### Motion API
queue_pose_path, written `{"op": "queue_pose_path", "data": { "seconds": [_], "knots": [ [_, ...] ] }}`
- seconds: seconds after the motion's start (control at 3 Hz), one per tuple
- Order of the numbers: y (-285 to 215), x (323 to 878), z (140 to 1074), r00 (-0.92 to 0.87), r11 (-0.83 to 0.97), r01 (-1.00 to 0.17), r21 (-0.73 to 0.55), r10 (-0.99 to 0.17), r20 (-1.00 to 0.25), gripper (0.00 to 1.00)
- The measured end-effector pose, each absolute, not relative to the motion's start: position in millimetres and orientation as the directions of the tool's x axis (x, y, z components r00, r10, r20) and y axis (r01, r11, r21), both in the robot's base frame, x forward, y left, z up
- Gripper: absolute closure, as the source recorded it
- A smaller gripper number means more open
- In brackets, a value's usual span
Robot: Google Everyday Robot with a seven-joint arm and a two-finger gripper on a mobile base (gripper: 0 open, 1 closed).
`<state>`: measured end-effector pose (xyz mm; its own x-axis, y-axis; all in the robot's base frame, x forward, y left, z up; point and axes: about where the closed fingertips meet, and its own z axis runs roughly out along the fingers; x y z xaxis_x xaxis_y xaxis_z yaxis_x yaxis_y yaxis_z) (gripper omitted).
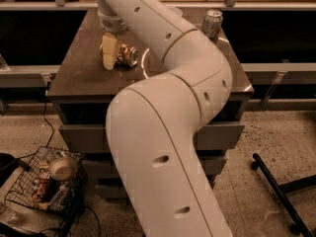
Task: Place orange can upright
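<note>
Reaching into the upper left of the frame, the claw hangs low over the table, just beside the orange can, which lies on its side. I cannot tell whether the claw pinches it. A white-silver can stands upright, upper right.

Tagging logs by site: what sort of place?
Likely a robot test lab: dark brown cabinet-style table, black wire basket of clutter on the speckled floor. The gripper is over the table beside the shiny golden-orange can.
</note>
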<state>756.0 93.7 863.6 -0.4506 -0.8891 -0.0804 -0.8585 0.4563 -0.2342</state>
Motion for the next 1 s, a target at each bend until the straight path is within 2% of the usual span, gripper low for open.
{"op": "queue_pose_path", "data": {
  "seconds": [0.33, 1.0],
  "knots": [
    [93.6, 751.2, 855.3, -0.485, 0.494, -0.848, -0.191, -0.87, -0.094, 0.13],
    [97.0, 743.3, 849.1, -0.515, 0.526, -0.839, -0.139, -0.85, -0.109, 0.6]
  ]
}}
